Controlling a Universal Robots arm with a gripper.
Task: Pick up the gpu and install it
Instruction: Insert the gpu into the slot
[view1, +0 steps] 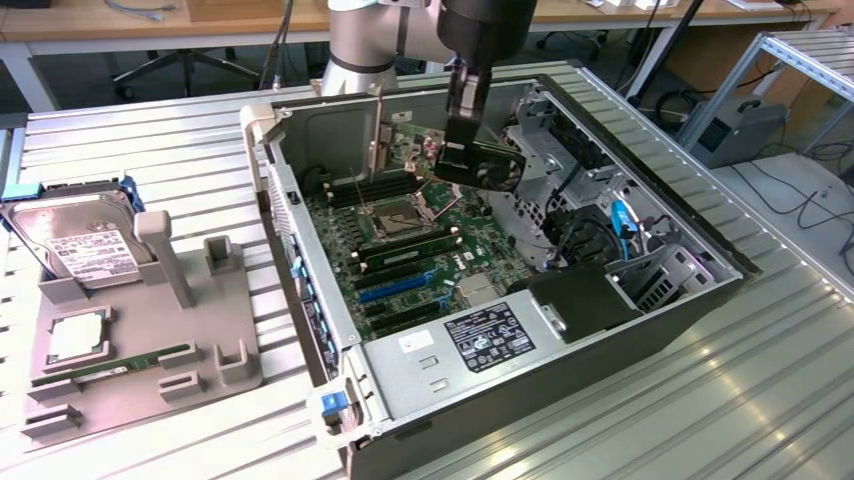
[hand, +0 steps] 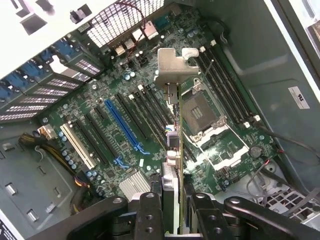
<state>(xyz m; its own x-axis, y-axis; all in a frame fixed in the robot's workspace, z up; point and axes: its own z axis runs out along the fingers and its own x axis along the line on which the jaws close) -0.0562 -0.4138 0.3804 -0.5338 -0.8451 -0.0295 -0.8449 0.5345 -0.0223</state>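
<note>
Grey moulded holder (view1: 200, 310) sits at the exterior view's left on the ribbed metal worktop (view1: 134, 150). It carries a silver hard drive (view1: 87, 245) with a white label at its upper end, a square processor chip (view1: 76, 335) below that, and a narrow green RAM stick (view1: 114, 365) lying flat near its lower edge.

At the middle of the frame an open computer case (view1: 601, 350) lies on its side with the motherboard (view1: 400, 270) facing up. The robot arm (view1: 367, 40) reaches down from the top centre of the frame into the upper part of the case. Its hand (view1: 461, 150) pinches the gpu (view1: 494, 165), which hangs on edge over the board, just to the right of the processor socket in the exterior view.

In the wrist view the hand (hand: 172, 200) has its two black fingers (hand: 150, 210) pressed against either face of the gpu (hand: 173, 140), which is seen edge-on. The card's silver bracket (hand: 175, 65) is at its far end, towards the case's vented rear wall. The card hangs away from the long blue slot (hand: 122, 127) and next to the open socket (hand: 200, 112). It seems to be clear of the slots, though the angle does not settle this.

At the exterior view's right the case holds black cable bundles and a blue cable (view1: 618, 225).
</note>
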